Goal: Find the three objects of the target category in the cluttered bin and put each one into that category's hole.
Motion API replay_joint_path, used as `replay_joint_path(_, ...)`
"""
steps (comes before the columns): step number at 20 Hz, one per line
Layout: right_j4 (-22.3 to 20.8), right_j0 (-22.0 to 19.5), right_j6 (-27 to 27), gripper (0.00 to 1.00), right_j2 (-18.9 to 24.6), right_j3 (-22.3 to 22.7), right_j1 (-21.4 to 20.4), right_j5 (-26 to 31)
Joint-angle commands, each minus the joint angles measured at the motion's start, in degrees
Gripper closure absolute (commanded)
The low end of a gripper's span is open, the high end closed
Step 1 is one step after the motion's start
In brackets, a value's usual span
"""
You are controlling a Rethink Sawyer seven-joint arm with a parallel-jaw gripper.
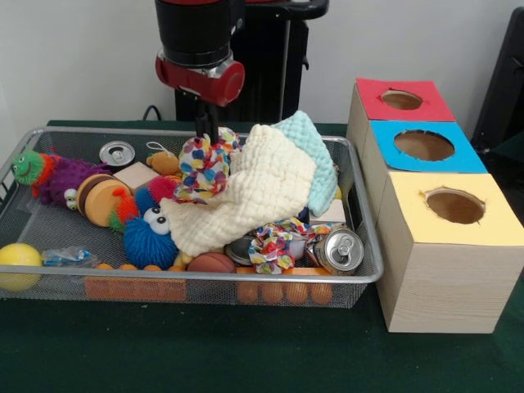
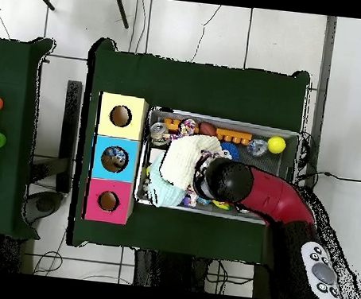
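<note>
Orange knobbed blocks line the bin (image 1: pixel 205 278) front, while the claw (image 1: pixel 209 131), grip unreadable, dips into the polka-dot cloth (image 1: pixel 205 168) and risks snagging that cream cloth (image 1: pixel 254 192).

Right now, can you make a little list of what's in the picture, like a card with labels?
Bin: wire mesh basket full of toys
On top: cream cloth over a light blue cloth
Cans: one lying at the front right, one at the back left
Ball: yellow ball, front left corner
Boxes: red, blue, yellow, each with a hole
End effector: down in the colourful polka-dot cloth
</note>
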Motion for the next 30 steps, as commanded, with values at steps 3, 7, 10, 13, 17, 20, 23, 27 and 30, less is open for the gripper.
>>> replay_joint_path(3,-0.58,0.19,-1.23,1.0,2.16,-3.2,-2.82,5.78)
replay_joint_path(7,0.98,-1.87,-4.37,1.0,4.14,-6.01,-3.55,11.95)
replay_joint_path(10,1.41,-2.06,-4.26,1.0,4.52,-5.26,-4.38,12.85)
replay_joint_path(13,1.34,-1.6,-3.12,1.0,4.55,-4.23,-4.65,11.77)
replay_joint_path(17,1.06,-1.85,-2.53,1.0,4.94,-4.13,-3.35,9.9)
replay_joint_path(20,2.06,-2.29,-1.08,0.0,5.22,-2.36,-3.9,6.41)
replay_joint_path(23,2.68,-1.45,0.67,0.0,4.44,-2.39,-3.95,7.07)
replay_joint_path(27,3.57,-0.6,2.0,0.0,3.6,-3.01,-3.9,8.69)
replay_joint_path(30,2.2,-0.34,0.96,0.0,3.04,-3.85,-3.93,7.92)
